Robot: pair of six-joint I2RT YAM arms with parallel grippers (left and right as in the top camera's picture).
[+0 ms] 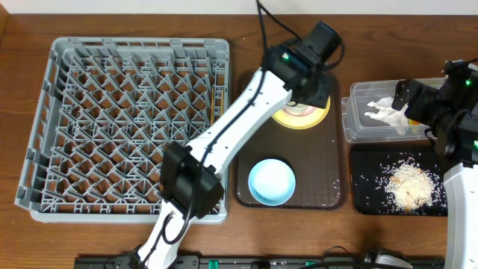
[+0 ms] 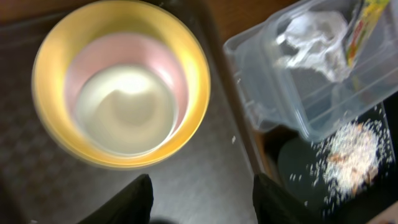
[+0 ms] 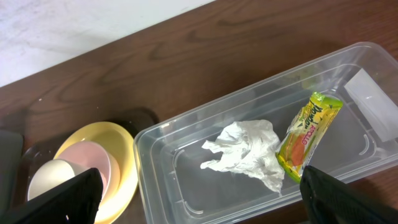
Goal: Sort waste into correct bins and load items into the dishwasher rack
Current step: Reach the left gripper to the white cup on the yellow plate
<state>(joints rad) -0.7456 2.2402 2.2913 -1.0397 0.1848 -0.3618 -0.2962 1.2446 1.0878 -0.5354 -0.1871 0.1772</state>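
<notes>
A yellow plate (image 1: 299, 118) sits at the far end of the brown tray (image 1: 328, 179), with a pink cup (image 2: 87, 68) and a cream cup (image 2: 124, 109) nested on it. My left gripper (image 2: 202, 186) hovers over the plate's near side, its jaws apart with nothing between them. A light blue bowl (image 1: 271, 181) rests on the tray's near end. Inside the clear bin (image 3: 155, 162) lie the white napkin (image 3: 245, 152) and the snack wrapper (image 3: 308, 134). Above that bin, my right gripper (image 3: 200, 186) is open and empty. Rice scraps (image 1: 407, 183) lie in the black bin (image 1: 366, 194).
The grey dishwasher rack (image 1: 45, 134) fills the left of the table, and my left arm reaches over its right corner. The clear bin stands behind the black bin right of the tray. A few rice grains (image 2: 234, 140) lie scattered by the tray's edge.
</notes>
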